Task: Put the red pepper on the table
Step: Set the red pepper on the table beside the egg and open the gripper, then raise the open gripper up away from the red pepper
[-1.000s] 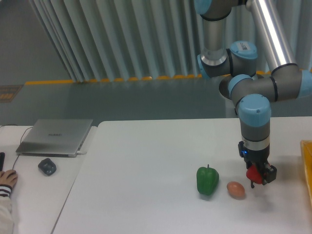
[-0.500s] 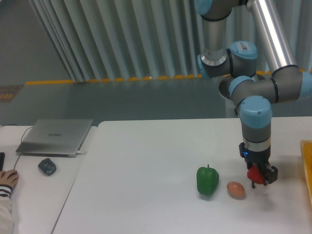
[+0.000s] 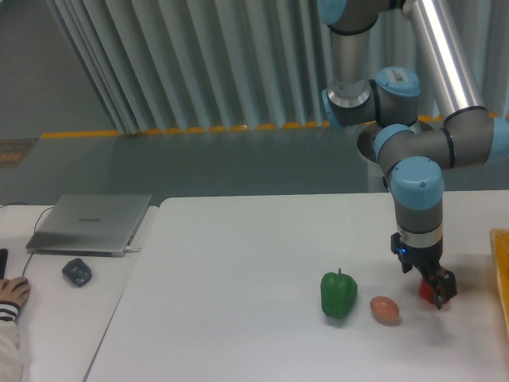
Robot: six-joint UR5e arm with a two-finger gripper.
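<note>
Lower now: claw around red pepper

Lower right of the frame: gripper pointing down, low over the table, red pepper only partly showing between the fingers; cannot tell whether gripped or already resting. Just left: orange-brown egg shape, then green pepper, both standing on the white top. Far left: closed laptop and dark mouse on a lower desk
</note>
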